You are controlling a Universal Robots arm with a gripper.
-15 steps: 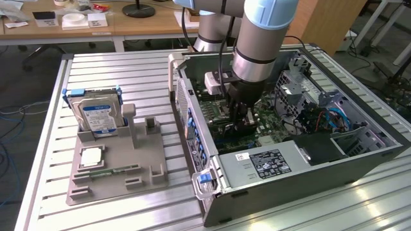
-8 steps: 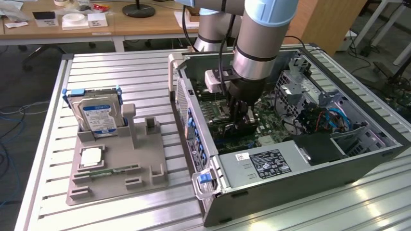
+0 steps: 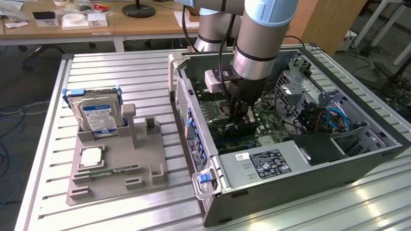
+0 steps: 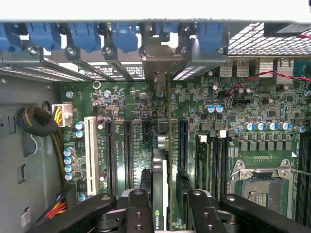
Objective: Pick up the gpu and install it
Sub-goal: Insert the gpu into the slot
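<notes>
Open computer case (image 3: 301, 168) lies on its side on the slatted metal table (image 3: 115, 62), toward the exterior view's right. Robot arm (image 3: 260, 43) reaches straight down into it, over the green motherboard (image 3: 222, 113).

Wrist view: gripper (image 4: 164, 204) is clamped on the gpu (image 4: 160, 194). The card stands on edge between the two black fingers (image 4: 138, 211), one on each flat face, dark face and thin board edge running away from the camera toward the case's rear wall. Its silver end bracket (image 4: 156, 58) sits up against the rear slot openings, between the blue retaining clips (image 4: 87, 36). The card's lower edge lines up with a long expansion slot; whether it is fully seated cannot be told.

Around the card, on the motherboard (image 4: 126, 107):
- black expansion slots (image 4: 127, 150) just beside it on one side, and a white slot (image 4: 90, 145) further out;
- memory slots (image 4: 209, 160) just beside it on the other side, then the bare CPU socket (image 4: 262, 179);
- a row of blue-topped capacitors (image 4: 257, 126) near the socket;
- bundled cables (image 4: 36, 121) and a white power connector (image 4: 62, 112) at the board's far edge, well apart from the card.

Exterior view, smaller items: grey parts holder (image 3: 115, 168) on the table, well apart from the case on the exterior view's left. A silver hard drive (image 3: 99, 115) with blue-white label stands upright in it; a square silver chip (image 3: 90, 156) lies flat in front of that, and a narrow green memory stick (image 3: 112, 171) lies near the chip.
</notes>
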